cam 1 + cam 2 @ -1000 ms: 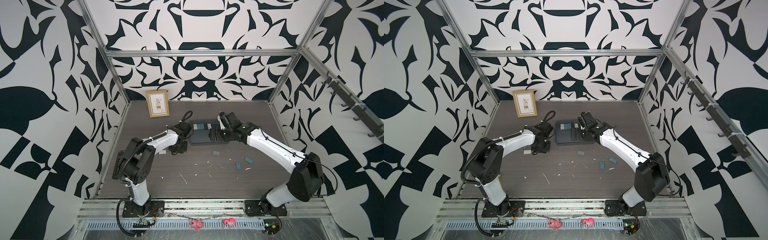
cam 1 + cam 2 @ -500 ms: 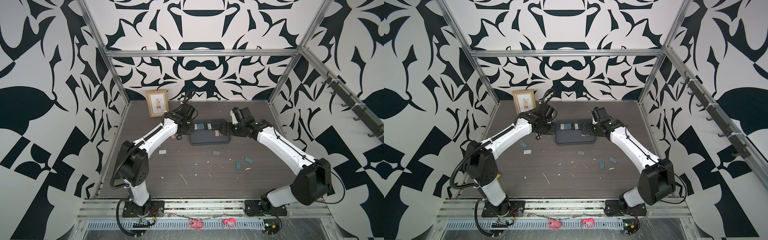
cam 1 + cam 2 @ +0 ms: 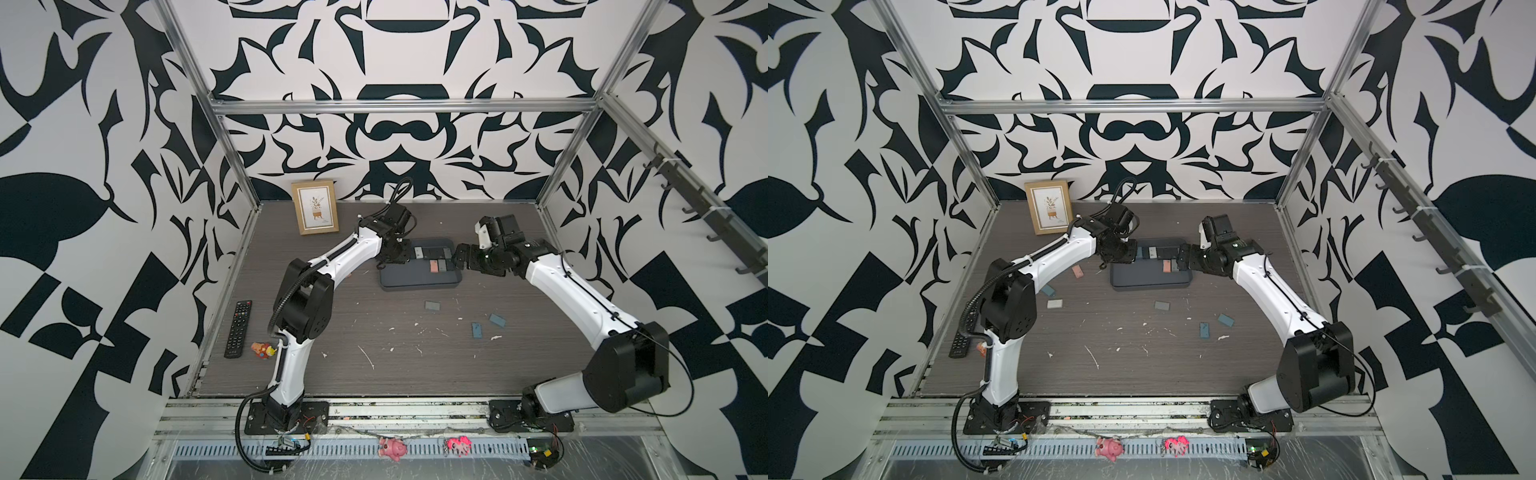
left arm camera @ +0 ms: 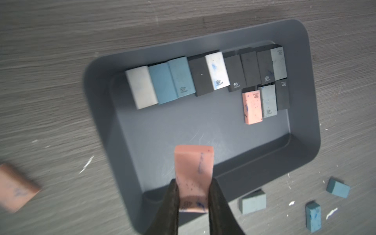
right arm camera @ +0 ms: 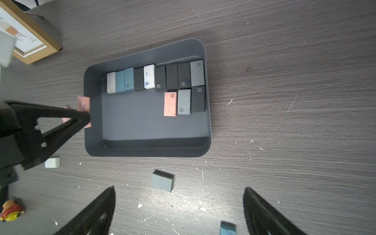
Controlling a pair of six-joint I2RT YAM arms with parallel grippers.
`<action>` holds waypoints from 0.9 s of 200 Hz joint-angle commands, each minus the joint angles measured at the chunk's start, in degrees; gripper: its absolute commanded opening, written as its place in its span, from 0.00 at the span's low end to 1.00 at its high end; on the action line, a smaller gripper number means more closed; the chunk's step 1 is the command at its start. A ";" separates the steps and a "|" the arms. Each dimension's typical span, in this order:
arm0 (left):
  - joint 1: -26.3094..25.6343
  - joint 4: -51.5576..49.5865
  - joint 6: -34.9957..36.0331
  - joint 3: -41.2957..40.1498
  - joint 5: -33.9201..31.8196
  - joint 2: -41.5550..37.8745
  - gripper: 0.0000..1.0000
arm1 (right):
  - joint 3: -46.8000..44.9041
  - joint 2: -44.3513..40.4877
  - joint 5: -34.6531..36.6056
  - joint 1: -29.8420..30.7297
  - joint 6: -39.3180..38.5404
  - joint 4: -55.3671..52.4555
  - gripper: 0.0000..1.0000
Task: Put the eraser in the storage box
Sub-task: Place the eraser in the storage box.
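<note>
Twelve stored: you see a row of nine erasers along one long wall of the storage box, and three more erasers touching that row at one end
Left gripper: your jaws are clamped on a pink eraser, gripping one end while the rest sticks out past the fingertips
Pink eraser's place: in the air over the box's short wall nearest the left arm, not lying on the box floor
Right gripper: your jaws stand wide apart with nothing between them, at the box's other short end in both top views
Loose erasers: six lie flat on the table outside the box
Back corner: a picture frame stands against the back wall
</note>
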 commanded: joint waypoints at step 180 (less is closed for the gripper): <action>-3.79 4.56 -4.63 12.93 5.65 18.04 0.28 | -1.89 1.71 -1.10 -0.50 -1.45 0.78 0.99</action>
